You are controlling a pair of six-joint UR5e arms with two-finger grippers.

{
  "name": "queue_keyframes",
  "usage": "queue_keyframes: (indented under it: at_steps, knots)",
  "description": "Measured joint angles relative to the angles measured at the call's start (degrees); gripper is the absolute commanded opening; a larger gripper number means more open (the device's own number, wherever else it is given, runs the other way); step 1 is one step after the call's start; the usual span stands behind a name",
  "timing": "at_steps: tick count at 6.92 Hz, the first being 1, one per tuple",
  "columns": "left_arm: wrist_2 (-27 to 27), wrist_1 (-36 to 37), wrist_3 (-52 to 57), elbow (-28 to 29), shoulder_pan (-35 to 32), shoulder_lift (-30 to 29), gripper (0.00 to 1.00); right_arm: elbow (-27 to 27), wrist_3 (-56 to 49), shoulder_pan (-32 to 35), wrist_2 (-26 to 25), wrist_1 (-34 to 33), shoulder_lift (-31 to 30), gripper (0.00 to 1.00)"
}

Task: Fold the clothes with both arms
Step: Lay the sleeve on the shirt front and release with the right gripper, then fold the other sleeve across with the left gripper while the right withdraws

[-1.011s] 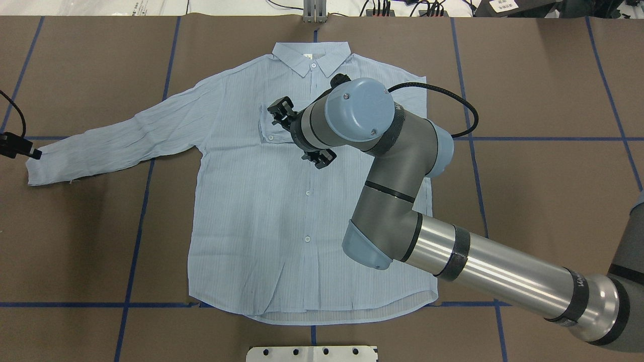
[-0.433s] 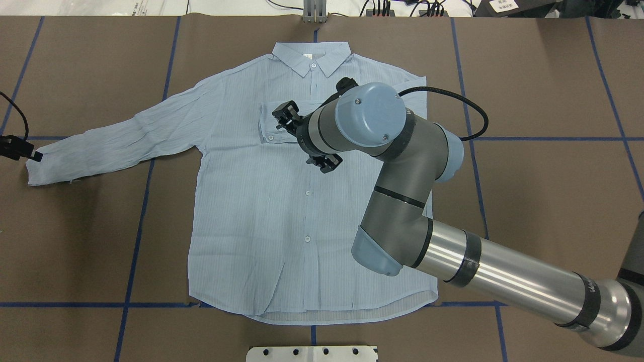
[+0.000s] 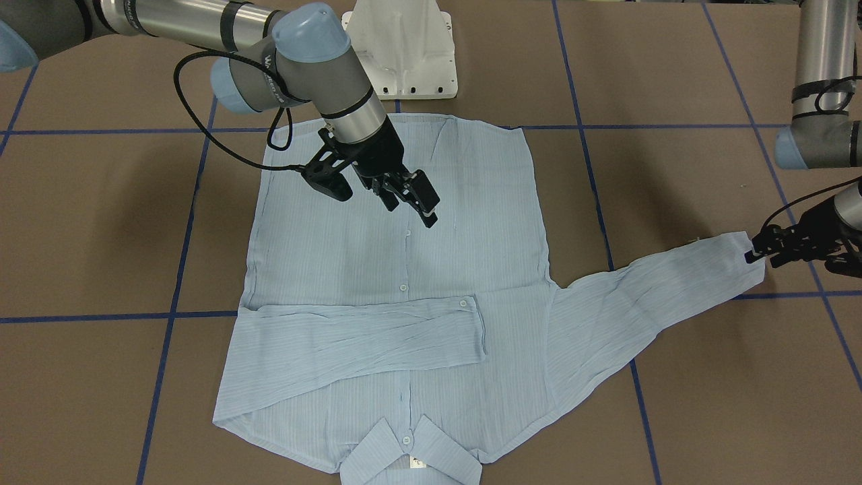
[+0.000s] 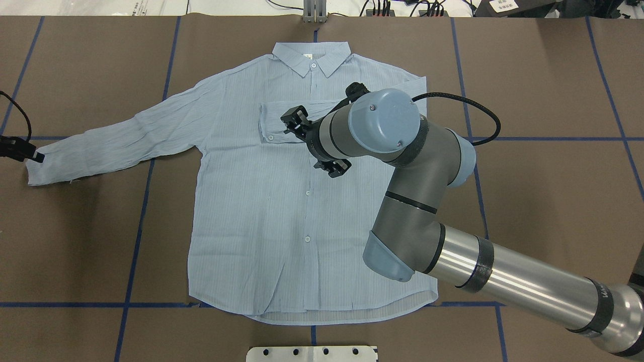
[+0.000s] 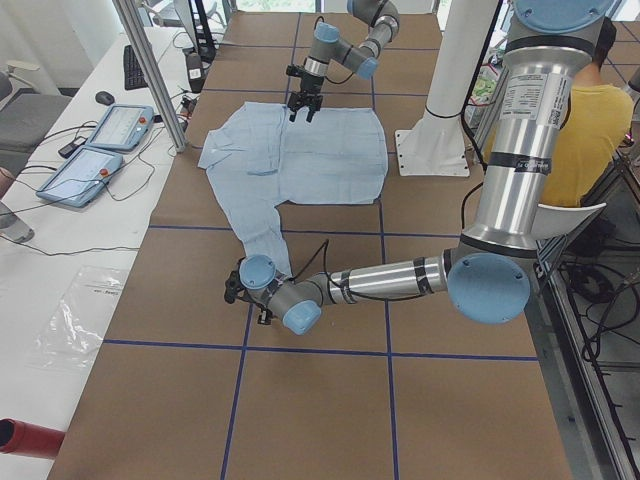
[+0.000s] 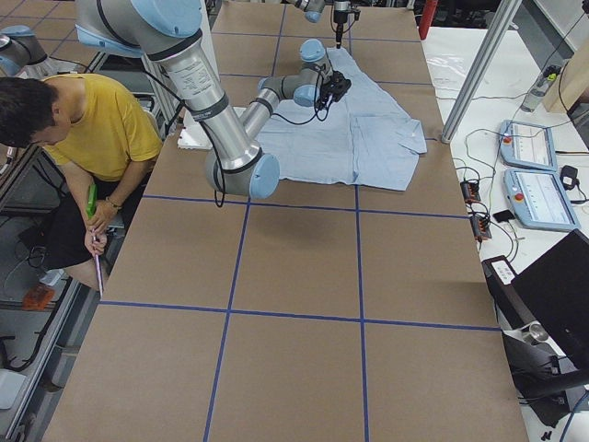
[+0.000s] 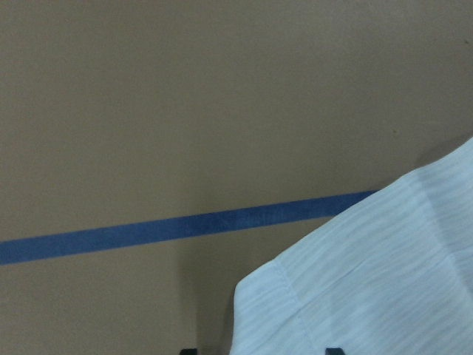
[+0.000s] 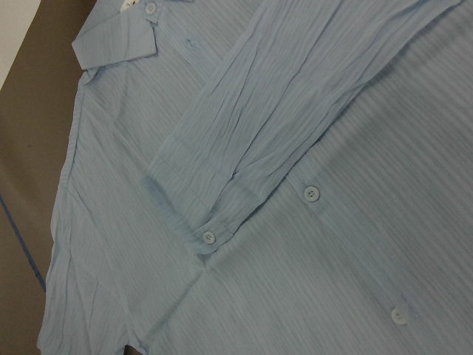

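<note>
Overhead exterior shows a brown paper-covered table [image 4: 528, 201] crossed by blue tape lines [image 4: 133, 251]. The light blue shirt [image 4: 251, 211] lies flat at its middle, collar at 12 o'clock and hem at 6. One folded sleeve [image 3: 363, 337] lies across the chest. The other sleeve [image 4: 115, 141] reaches toward 9 o'clock, where the left gripper [image 4: 35, 156] sits at the cuff [image 7: 355, 288], jaws apart around its edge. The right gripper [image 4: 314, 143] hangs over the chest, jaws wide apart, holding nothing. A white pedestal [image 3: 404, 47] stands at 6 o'clock. Off the table, a person in yellow [image 6: 101, 129] sits, and two tablets [image 5: 100, 145] lie on a white bench [image 5: 60, 250].
</note>
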Motion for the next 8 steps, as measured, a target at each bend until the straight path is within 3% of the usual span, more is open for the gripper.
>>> queue_keyframes:
  at_steps: [1,2,4,8]
  knots:
    - [0.0,0.0,0.0,0.0,0.1,0.0,0.52,0.1,0.0,0.0,0.0,0.0,0.0,1.00]
    - [0.0,0.1,0.0,0.1,0.1,0.1,0.40,0.3,0.0,0.0,0.0,0.0,-0.1,1.00]
    - [0.0,0.0,-0.6,0.1,0.1,0.4,0.00,0.6,0.0,0.1,0.0,-0.1,-0.2,1.00]
    - [-1.5,0.6,-7.0,-3.8,0.1,0.2,0.00,0.6,-0.1,0.3,0.3,0.0,-0.3,1.00]
